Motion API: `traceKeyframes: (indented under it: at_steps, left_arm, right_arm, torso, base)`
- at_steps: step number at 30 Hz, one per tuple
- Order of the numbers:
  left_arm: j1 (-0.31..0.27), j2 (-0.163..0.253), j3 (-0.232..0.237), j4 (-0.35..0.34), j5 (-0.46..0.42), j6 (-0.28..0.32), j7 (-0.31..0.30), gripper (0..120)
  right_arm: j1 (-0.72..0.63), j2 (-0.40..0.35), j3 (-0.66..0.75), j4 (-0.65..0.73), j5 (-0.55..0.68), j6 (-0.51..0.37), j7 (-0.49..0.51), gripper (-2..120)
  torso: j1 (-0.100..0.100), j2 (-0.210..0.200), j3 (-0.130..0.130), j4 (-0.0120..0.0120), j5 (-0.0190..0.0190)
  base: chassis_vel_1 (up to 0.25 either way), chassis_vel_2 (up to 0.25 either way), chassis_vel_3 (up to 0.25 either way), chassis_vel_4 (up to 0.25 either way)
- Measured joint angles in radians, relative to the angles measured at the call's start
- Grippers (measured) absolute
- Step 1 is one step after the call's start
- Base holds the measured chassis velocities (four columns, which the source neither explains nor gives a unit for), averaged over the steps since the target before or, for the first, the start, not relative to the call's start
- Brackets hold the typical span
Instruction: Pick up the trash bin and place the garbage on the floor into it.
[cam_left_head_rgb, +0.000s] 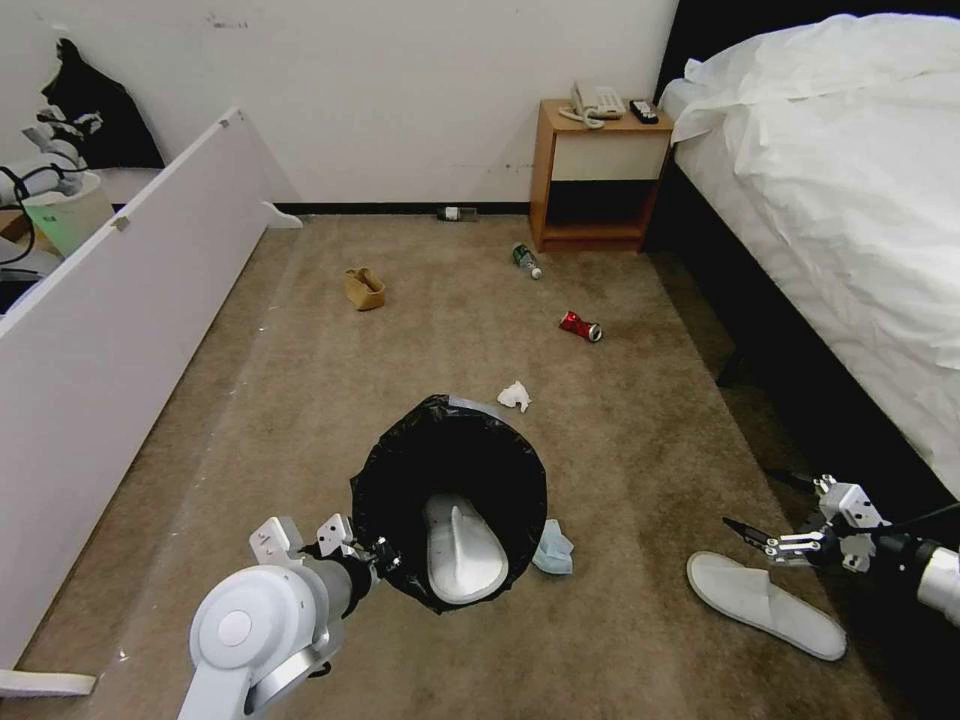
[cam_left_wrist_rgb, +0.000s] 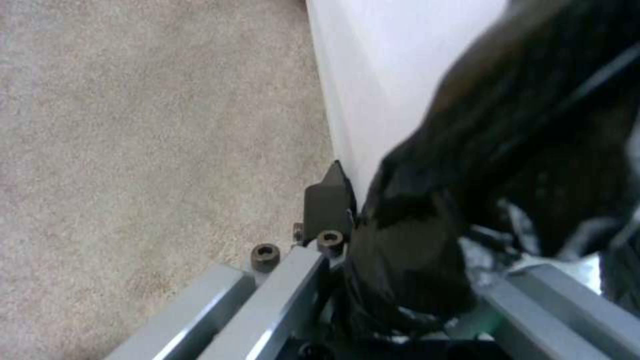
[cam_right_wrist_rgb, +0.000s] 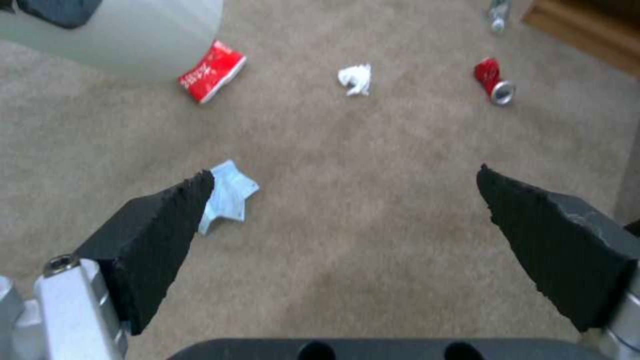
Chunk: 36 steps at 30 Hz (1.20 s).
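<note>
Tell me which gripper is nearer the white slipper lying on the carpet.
Right. The right gripper hovers open just above the slipper; the left gripper is across the floor, clamped on the trash bin rim.

A beige-brown short-pile carpet floor (cam_left_head_rgb: 640, 440) is strewn with litter. A flat white fabric slipper (cam_left_head_rgb: 765, 605) lies near the dark bed base, and a crumpled pale-blue face mask (cam_left_head_rgb: 553, 548) rests close by. A small wad of white tissue (cam_left_head_rgb: 515, 396) sits mid-carpet, with a dented red metal can (cam_left_head_rgb: 580, 325) on its side beyond it. A green-labelled clear plastic bottle (cam_left_head_rgb: 526, 260) lies just before the wooden nightstand (cam_left_head_rgb: 598, 175); a second bottle (cam_left_head_rgb: 457, 213) rests against the wall. A squat brown paper bag (cam_left_head_rgb: 364, 289) stands apart. A flat red packet (cam_right_wrist_rgb: 212, 71) lies on the carpet too.
</note>
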Motion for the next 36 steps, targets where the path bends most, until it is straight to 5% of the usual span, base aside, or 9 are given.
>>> traceKeyframes:
  at_steps: [21, 36]
  left_arm:
    - [-0.005, -0.013, 0.0, 0.024, 0.024, 0.0, 0.024, 0]
    - [-0.016, -0.019, 0.0, 0.067, 0.051, 0.0, 0.063, 0]
  right_arm:
    - [-0.051, -0.286, -0.07, -0.229, 0.169, -0.078, -0.139, 100]
    - [-0.149, -0.414, -0.068, -0.352, 0.28, -0.139, -0.211, 100]
  torso:
    - [0.0, 0.0, 0.0, 0.0001, 0.0]
    - [0.0, 0.0, 0.0, -0.0002, 0.0]
  base:
    - [0.0, 0.0, 0.0, 0.0]
    - [0.0, 0.0, 0.0, 0.0]
